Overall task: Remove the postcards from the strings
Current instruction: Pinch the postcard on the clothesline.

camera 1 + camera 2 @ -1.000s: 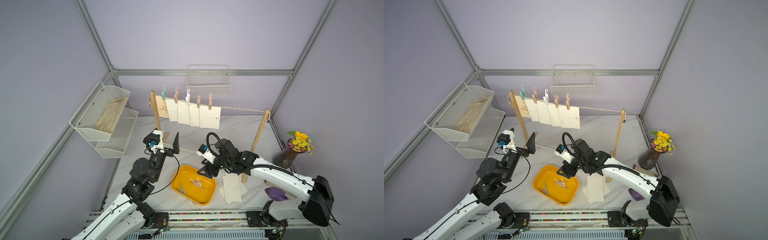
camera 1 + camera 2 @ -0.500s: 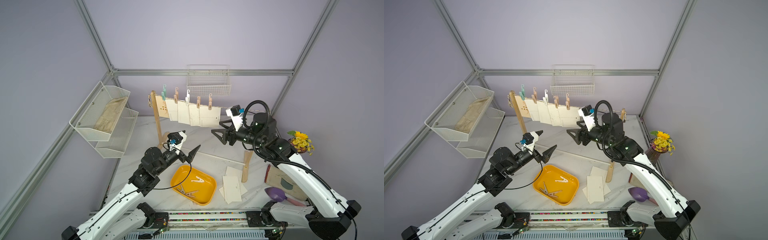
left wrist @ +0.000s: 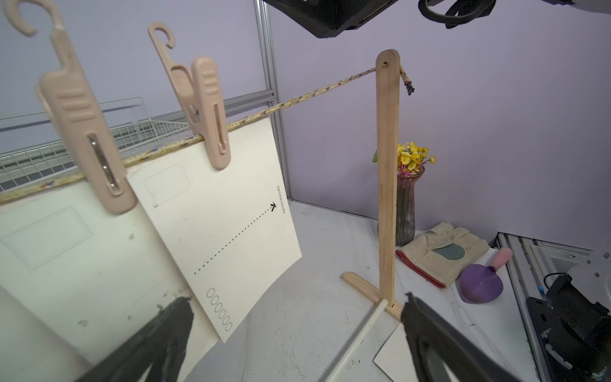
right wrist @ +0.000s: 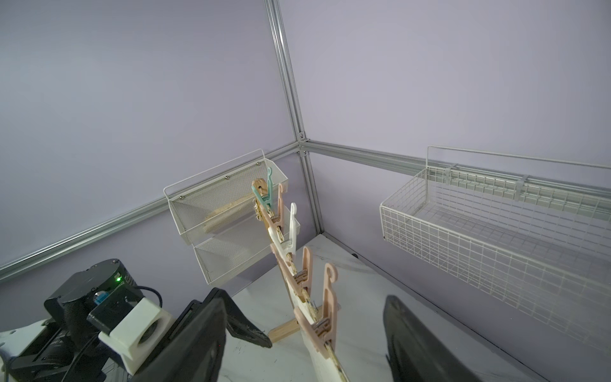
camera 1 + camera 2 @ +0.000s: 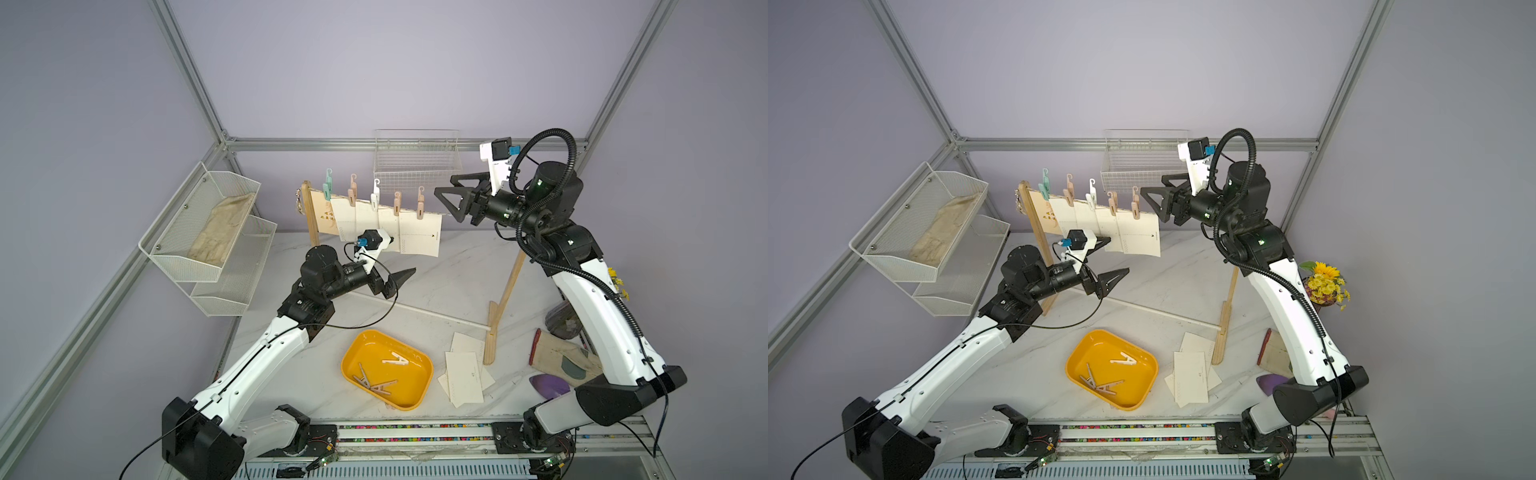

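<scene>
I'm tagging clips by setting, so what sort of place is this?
Most likely a lab robot cell, not a home: plain lilac walls in an aluminium frame, robot arms on a rail at a marble-look table, and staged props, a string of pegged postcards.

The postcards (image 3: 231,225) are cream-white with faint dotted lines and small dark marks; the tan postcard (image 5: 322,214) bears orange lettering. The string (image 3: 297,98) is beige with dark flecks. The clothespins (image 5: 352,193) are pinkish-beige, save a teal clothespin (image 5: 328,189) and a white clothespin (image 5: 375,195). The tray (image 5: 374,353) is yellow, the bench (image 5: 457,282) white marble veined grey, the flowers (image 5: 1325,282) yellow, the scoop (image 3: 481,287) purple, the glove (image 3: 439,254) cream with a red cuff.
</scene>
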`<state>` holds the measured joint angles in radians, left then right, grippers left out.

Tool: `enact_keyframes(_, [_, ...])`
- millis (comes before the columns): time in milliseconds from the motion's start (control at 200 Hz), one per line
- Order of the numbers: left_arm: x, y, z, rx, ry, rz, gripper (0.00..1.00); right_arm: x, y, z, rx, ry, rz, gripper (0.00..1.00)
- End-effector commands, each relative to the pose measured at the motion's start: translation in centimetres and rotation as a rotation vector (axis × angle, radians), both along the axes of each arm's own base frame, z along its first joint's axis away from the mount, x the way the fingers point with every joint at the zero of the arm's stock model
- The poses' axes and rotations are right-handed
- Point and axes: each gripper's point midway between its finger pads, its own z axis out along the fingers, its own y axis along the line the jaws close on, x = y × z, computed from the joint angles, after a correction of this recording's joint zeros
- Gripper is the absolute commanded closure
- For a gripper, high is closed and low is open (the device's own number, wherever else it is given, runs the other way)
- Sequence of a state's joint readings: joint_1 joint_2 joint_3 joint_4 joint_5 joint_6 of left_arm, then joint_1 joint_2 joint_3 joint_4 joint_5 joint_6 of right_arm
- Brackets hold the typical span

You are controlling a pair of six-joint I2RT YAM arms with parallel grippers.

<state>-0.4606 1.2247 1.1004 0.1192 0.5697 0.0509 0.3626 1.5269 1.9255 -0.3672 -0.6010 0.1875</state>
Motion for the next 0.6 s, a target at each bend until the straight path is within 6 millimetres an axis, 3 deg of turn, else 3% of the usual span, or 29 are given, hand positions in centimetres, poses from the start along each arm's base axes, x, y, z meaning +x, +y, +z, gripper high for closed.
enact_keyframes(0, [-0.1,-0.5,3.6,-0.057,-0.055,-0.074,0.00,-1.0,0.5,0.7,0.015,0.007,0.078,0.23])
enact_keyframes(340, [3.5,0.1,3.9,-0.092,-0.058,-0.044,0.02,-1.0,1.0,-0.1,-0.001,0.028,0.135,0.22])
enact_keyframes(540, [3.1,-0.5,4.6,-0.112,-0.064,-0.123,0.09,-0.5,1.2,-0.6,-0.009,0.041,0.138,0.22])
enact_keyframes(555, [4.0,-0.8,3.5,-0.105,-0.035,-0.127,0.09,-0.5,1.2,-0.7,-0.009,0.042,0.139,0.22])
enact_keyframes(590, [4.0,-1.0,3.3,-0.105,-0.028,-0.139,0.11,-0.4,1.2,-0.8,-0.010,0.046,0.140,0.22])
